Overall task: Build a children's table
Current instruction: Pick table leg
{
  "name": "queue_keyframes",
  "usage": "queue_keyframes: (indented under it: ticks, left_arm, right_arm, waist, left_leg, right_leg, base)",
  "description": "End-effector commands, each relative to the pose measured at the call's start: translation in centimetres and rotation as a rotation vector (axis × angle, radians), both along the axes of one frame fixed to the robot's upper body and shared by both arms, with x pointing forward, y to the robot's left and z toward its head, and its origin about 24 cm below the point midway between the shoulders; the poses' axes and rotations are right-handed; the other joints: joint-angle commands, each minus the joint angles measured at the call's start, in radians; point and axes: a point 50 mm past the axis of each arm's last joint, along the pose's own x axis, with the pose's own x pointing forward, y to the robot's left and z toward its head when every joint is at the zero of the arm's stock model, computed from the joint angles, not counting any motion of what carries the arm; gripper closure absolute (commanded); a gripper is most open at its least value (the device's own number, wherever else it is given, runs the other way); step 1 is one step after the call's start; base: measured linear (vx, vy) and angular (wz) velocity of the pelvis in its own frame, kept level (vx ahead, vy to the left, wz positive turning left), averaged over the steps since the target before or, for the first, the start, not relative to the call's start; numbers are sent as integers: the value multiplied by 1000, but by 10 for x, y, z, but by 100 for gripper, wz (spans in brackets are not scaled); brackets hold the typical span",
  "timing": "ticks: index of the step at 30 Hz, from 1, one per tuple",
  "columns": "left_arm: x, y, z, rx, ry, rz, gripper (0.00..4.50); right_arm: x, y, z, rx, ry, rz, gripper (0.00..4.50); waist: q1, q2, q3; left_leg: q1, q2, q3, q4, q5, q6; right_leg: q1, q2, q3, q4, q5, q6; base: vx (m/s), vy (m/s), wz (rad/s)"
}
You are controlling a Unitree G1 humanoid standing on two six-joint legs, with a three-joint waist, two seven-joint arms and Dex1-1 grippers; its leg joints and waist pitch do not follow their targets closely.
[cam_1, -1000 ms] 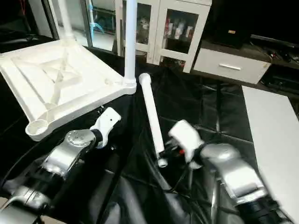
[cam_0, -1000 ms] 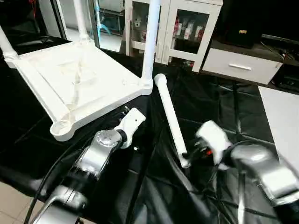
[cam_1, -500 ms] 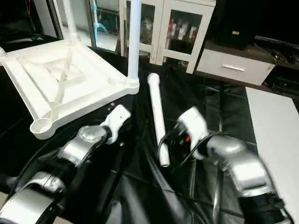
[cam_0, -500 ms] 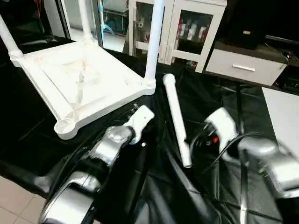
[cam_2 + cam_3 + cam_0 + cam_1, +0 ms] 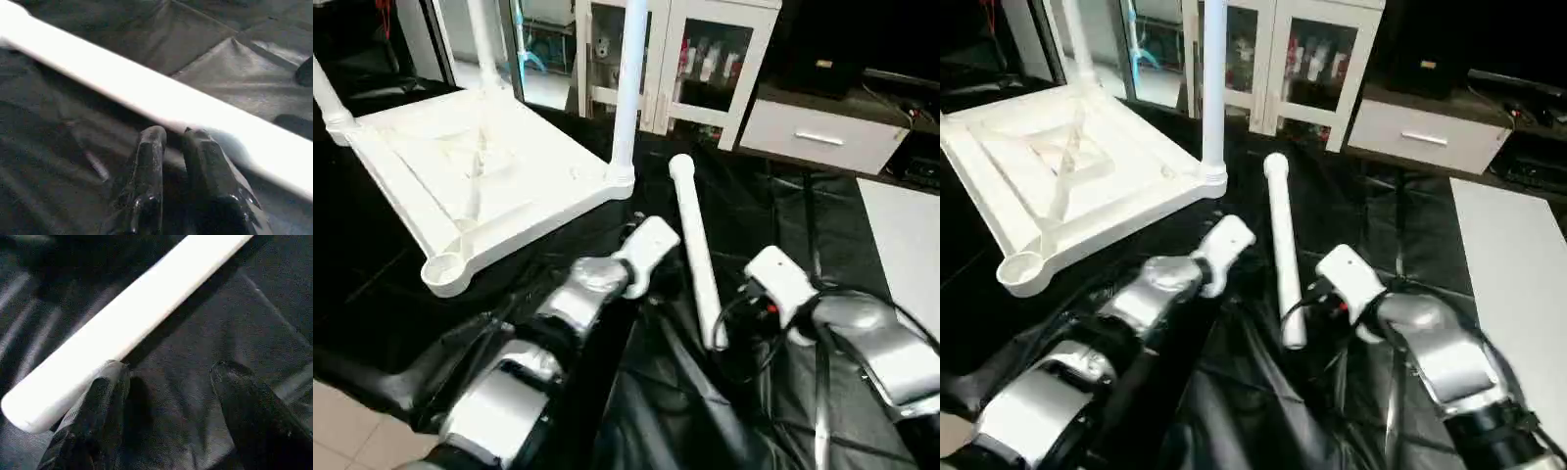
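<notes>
The black crinkled plastic sheet covering the worktop (image 5: pixel 773 225) carries all parts; largest among them, the white plastic rectangular table top (image 5: pixel 480 176) lies upside down on the robot's left, ribbed X-braced underside upward.

Progress: three long tapered white tube legs stand upright in corner sockets, namely the nearest fitted leg (image 5: pixel 626 88) at the corner toward the centre, a second at the far corner (image 5: pixel 481 44), and a third at the left edge (image 5: pixel 328 98); the round open corner socket (image 5: pixel 442 269) nearest the robot is unfilled. Judgement: three of four legs done, one fitting left.

The loose fourth white tapered tube leg (image 5: pixel 697 250) lies flat on the sheet, just right of the table top and between the two arms; its long axis runs away from the robot, collared thicker end (image 5: pixel 681 166) pointing toward the white glass-door cabinet (image 5: pixel 705 59), narrow end (image 5: pixel 715 341) pointing back at the robot. To fit, it would seemingly need lifting and turning upright over the open socket.

The left gripper (image 5: pixel 171 139) is nearly clenched, its black fingers (image 5: pixel 149 161) close together with nothing between them, tips just at the leg's side; the right gripper (image 5: pixel 168 369) is spread open, one finger (image 5: pixel 105 396) close against the leg near its narrow end, the other apart on the sheet; neither grasps the leg.
</notes>
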Motion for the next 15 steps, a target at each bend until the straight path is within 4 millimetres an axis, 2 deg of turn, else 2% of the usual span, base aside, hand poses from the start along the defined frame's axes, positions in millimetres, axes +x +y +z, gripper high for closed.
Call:
queue_keyframes:
  ticks: [1, 2, 3, 4, 8, 9, 11, 13, 15]
  left_arm:
    - [-2, -9, -5, 52, 0, -8, 358]
    - [-3, -9, -6, 60, 7, -4, 358]
    - [-3, -9, -7, 65, 11, -2, 358]
    - [-3, -8, -10, 86, 15, 4, 358]
    - [-2, 5, -19, 179, 18, 29, 358]
    - [-2, 6, -19, 178, 18, 31, 358]
    - [-1, 11, -20, 191, 22, 39, 358]
    - [0, 13, -20, 200, 14, 37, 358]
    - [2, 17, -17, 222, -22, 14, 358]
  right_arm:
    - [2, 20, 3, 75, -12, 61, 158]
    - [1, 22, 2, 73, -10, 74, 158]
    - [0, 23, 2, 71, -8, 83, 158]
    - [-1, 26, 0, 60, -9, 107, 158]
    - [-9, 42, -2, 68, 6, 188, 158]
    - [-9, 43, -2, 71, 6, 191, 158]
    - [-9, 49, -2, 92, 9, 199, 158]
    - [-9, 51, -2, 99, 10, 203, 158]
    - [-9, 58, -2, 107, 6, 222, 158]
  waist:
    - [2, -10, -64]
    - [2, -8, -63]
    - [1, -10, -63]
    - [2, -7, -62]
    - [1, -7, -63]
    - [1, -7, -61]
    - [0, -14, -59]
    - [0, -10, -58]
    - [-1, -15, -58]
  left_leg:
    - [-1, 15, -1, -58, -165, 43]
    - [1, 17, -2, -58, -167, 42]
    - [1, 17, -1, -58, -167, 44]
    - [2, 20, -2, -60, -166, 42]
    - [2, 21, -4, -62, -164, 39]
    - [2, 20, -4, -62, -169, 39]
    - [1, 19, -3, -63, -181, 37]
    - [2, 19, -4, -64, -191, 34]
    - [1, 20, -4, -65, -196, 33]
  right_leg:
    - [57, -75, 47, -82, -141, -187]
    - [56, -75, 47, -83, -147, -186]
    - [56, -76, 48, -83, -146, -186]
    - [55, -77, 48, -83, -142, -188]
    - [57, -77, 49, -80, -115, -190]
    - [56, -77, 49, -81, -122, -191]
    - [55, -78, 48, -84, -159, -186]
    - [53, -79, 49, -87, -190, -176]
    - [52, -79, 49, -89, -211, -165]
  base:
    - [0, 0, 0]
    - [0, 0, 0]
    - [0, 0, 0]
    - [0, 0, 0]
    - [0, 0, 0]
    - [0, 0, 0]
    - [0, 0, 0]
    - [0, 0, 0]
    - [0, 0, 0]
